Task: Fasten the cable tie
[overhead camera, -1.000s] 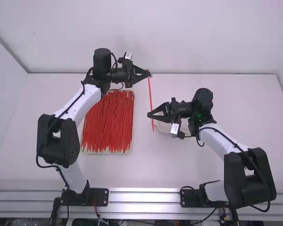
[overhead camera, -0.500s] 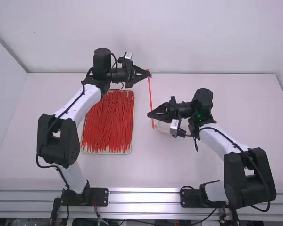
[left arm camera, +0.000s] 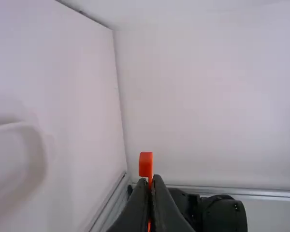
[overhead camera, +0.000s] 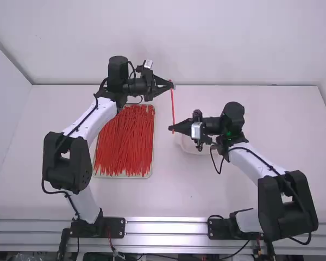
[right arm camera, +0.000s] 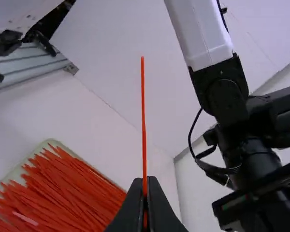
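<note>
A thin red plastic cable tie [overhead camera: 173, 109] is held level over the white table [overhead camera: 271, 114]. The left gripper [overhead camera: 171, 85] pinches its head and the right gripper [overhead camera: 172, 129] its tail (both closed tight on it)

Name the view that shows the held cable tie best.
The high view: the cable tie runs in full between the left pincer and the right pincer, both shut on it. The right wrist view shows its strap rising from that pincer; the left wrist view shows its end poking above that arm's pincer.
</note>
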You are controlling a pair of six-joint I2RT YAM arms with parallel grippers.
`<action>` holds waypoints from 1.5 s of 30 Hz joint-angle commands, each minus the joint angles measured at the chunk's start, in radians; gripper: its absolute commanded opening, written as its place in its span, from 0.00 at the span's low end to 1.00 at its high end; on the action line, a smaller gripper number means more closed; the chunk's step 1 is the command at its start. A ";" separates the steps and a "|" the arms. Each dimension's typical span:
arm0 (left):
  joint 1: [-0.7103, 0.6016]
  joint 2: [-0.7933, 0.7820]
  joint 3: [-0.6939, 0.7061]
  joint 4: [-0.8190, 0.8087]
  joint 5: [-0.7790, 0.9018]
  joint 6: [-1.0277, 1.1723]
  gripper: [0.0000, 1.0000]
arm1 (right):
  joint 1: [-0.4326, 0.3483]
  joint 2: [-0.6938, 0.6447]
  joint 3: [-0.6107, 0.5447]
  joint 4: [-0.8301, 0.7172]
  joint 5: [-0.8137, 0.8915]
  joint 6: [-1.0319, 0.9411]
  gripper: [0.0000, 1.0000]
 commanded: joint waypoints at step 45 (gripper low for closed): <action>-0.004 0.007 -0.011 0.457 0.420 1.017 0.02 | 0.034 0.002 -0.017 0.519 0.331 1.984 0.00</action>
